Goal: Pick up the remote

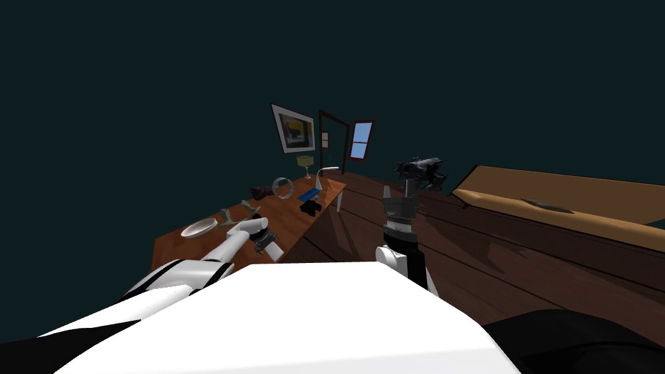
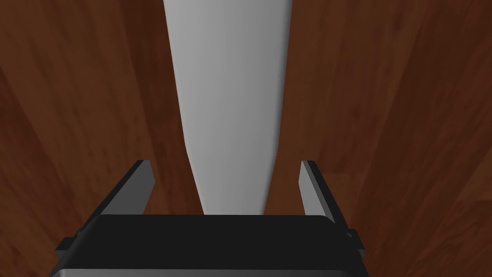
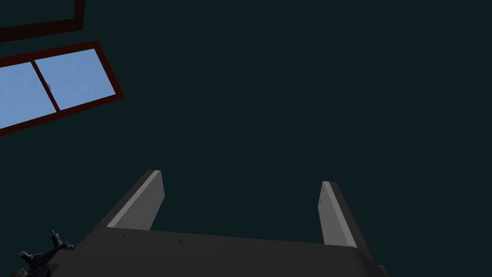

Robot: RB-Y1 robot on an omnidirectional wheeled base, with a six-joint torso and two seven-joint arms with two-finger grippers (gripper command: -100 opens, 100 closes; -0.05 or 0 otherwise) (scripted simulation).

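Left gripper (image 2: pixel 226 163), spread, at white table leg (image 2: pixel 228 96); right gripper (image 3: pixel 240 178), spread, raised

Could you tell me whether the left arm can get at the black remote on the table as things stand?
Probably not yet: the left gripper hangs open at the near corner of the table, pointing down along a light grey leg, while the remote lies farther along the top.

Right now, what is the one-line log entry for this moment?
left tool: open, facing wood surface and grey strip | right tool: open, raised | held: nothing
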